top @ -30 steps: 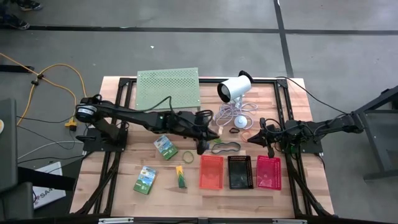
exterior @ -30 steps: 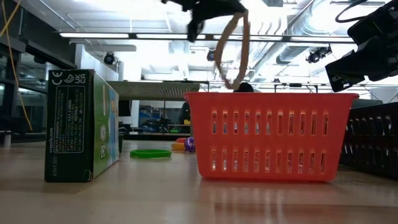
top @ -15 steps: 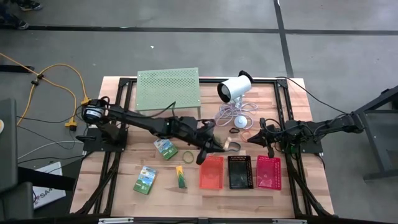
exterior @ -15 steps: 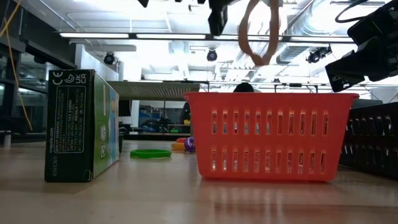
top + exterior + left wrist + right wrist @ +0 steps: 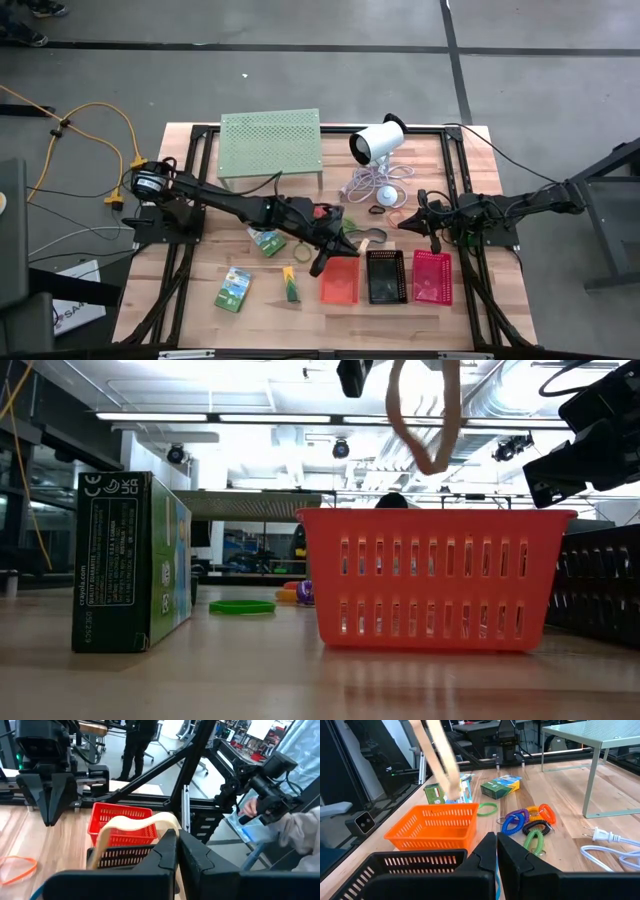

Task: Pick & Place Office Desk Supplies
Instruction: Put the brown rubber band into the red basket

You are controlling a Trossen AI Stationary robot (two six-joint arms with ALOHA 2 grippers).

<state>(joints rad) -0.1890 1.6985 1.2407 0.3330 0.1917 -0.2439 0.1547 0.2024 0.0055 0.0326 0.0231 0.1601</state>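
A brown rubber band (image 5: 362, 236) hangs from the left gripper (image 5: 345, 243) above the red basket's (image 5: 338, 282) twelve o'clock rim; the right gripper (image 5: 432, 226) waits at three o'clock, fingers closed on nothing. Low down, the loop (image 5: 425, 420) dangles over the basket (image 5: 432, 580). From the wrist, its fingers are pinched shut on the band (image 5: 131, 830). I'd guess the right gripper opens next.

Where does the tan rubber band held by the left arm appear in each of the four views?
High view: tan rubber band behind the red mesh basket.
Low view: hanging above the basket.
Left wrist view: curved before the fingers.
Right wrist view: strip above the basket.
Shared landmark: the basket.
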